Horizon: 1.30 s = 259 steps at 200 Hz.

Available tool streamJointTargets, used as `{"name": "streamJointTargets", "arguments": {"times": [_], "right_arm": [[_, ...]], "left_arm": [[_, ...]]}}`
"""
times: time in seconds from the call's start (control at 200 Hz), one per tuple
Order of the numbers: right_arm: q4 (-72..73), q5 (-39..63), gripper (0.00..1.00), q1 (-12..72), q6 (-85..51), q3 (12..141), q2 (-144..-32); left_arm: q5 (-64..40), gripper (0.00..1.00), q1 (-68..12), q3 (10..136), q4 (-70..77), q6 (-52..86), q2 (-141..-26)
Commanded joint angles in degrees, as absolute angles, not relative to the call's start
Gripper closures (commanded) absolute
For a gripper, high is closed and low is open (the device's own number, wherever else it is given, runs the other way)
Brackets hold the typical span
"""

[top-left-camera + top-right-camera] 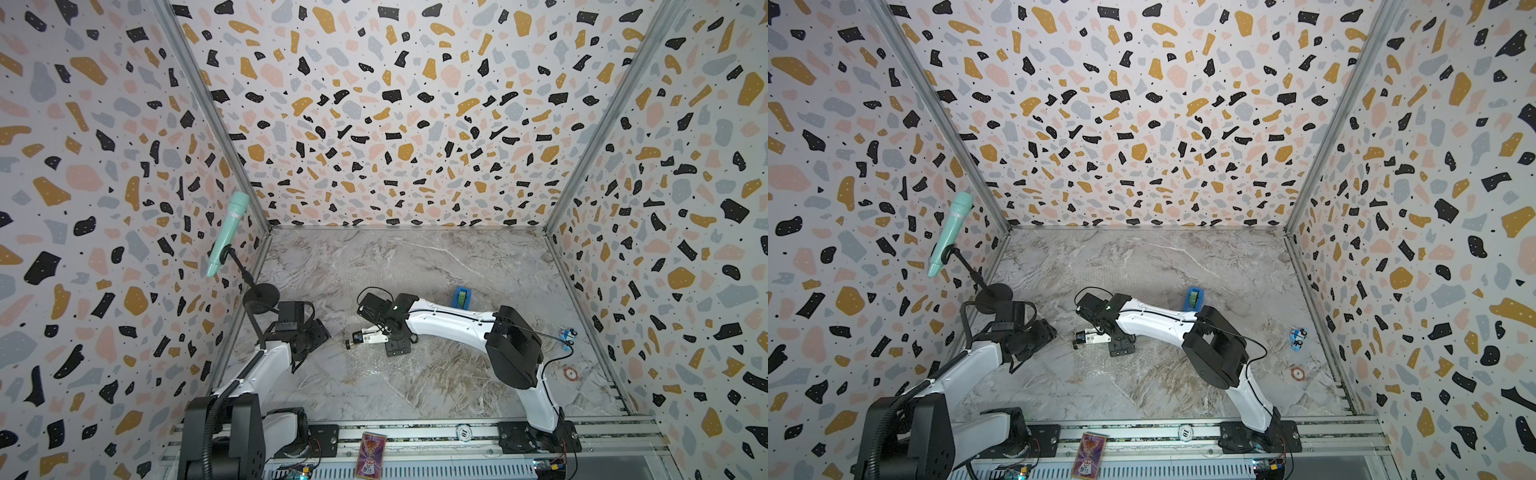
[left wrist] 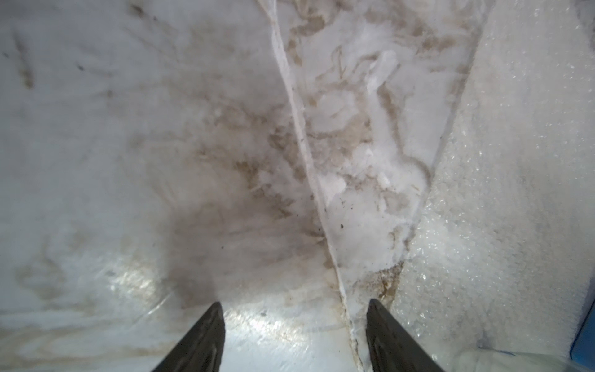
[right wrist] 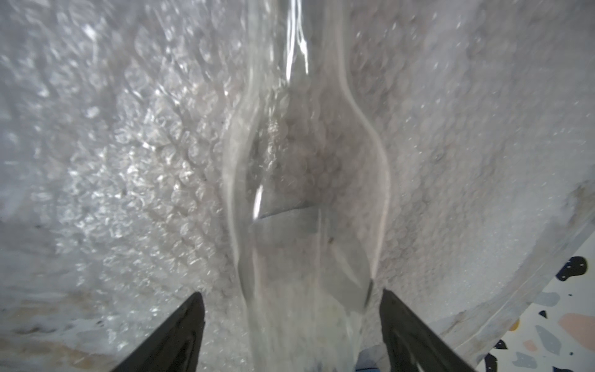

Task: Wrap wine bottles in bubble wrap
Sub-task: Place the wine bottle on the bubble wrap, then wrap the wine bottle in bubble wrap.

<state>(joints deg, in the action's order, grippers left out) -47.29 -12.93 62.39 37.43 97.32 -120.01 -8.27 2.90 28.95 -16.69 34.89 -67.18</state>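
The wine bottle (image 3: 306, 193), slim clear glass, lies on the bubble wrap (image 3: 128, 161) with its neck pointing away from my right gripper (image 3: 291, 291). The jaws stand open on either side of the bottle's body, with a gap showing on each side. In both top views the bottle (image 1: 368, 336) (image 1: 1090, 336) pokes out leftward from under the right gripper (image 1: 392, 343), black cap at the end. The left gripper (image 2: 294, 302) is open and empty over bare marble, beside the sheet's edge (image 2: 499, 193). It hangs near the left wall (image 1: 305, 345).
A blue tape dispenser (image 1: 462, 297) stands behind the right arm. A mint microphone (image 1: 228, 232) on a black stand (image 1: 261, 296) leans at the left wall. A small blue toy (image 1: 567, 334) and a round disc (image 1: 571, 373) lie at the right. Patterned walls enclose three sides.
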Motion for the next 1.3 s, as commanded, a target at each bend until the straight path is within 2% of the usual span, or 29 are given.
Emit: {"name": "streamJointTargets", "arguments": {"times": [0.0,0.195,0.295,0.431,0.651,0.811,1.011,1.096,1.292], "right_arm": [[-47.36,-12.39,0.1,62.93,35.84,99.43,-116.94],[-43.03,-9.52,0.08,62.5,34.15,95.05,-110.27],[-37.05,-5.84,0.08,61.67,33.12,87.74,-102.85],[-20.59,-5.97,0.09,61.52,35.58,67.04,-87.33],[-2.03,-10.73,0.11,62.09,37.22,39.08,-69.09],[2.99,-16.5,0.16,63.65,41.54,32.47,-69.51],[1.63,-14.46,0.23,63.84,42.89,33.04,-73.7],[1.54,-13.63,0.24,63.86,42.74,33.22,-74.9],[2.55,-13.89,0.24,63.83,43.72,32.96,-78.24]], "left_arm": [[-7.84,0.29,3.23,32.13,-18.64,31.48,-66.02],[-10.49,0.29,3.01,36.7,-19.27,28.98,-65.4],[-11.45,0.3,0.41,39.34,-17.79,28.49,-65.47],[-8.53,0.32,-9.64,44.12,-15.18,28.34,-68.29],[-9.36,0.34,-27.62,54.62,-13.43,20.36,-82.44],[-9.91,0.34,-32.6,57.89,-13.05,13.81,-87.73],[-13.83,0.36,-32.61,58.75,-10.72,13.62,-92.53],[-16.17,0.4,-32.69,59.38,-9.76,13.77,-94.71],[-19.14,0.4,-33.52,63.46,-10.22,11.85,-100.02]]}}
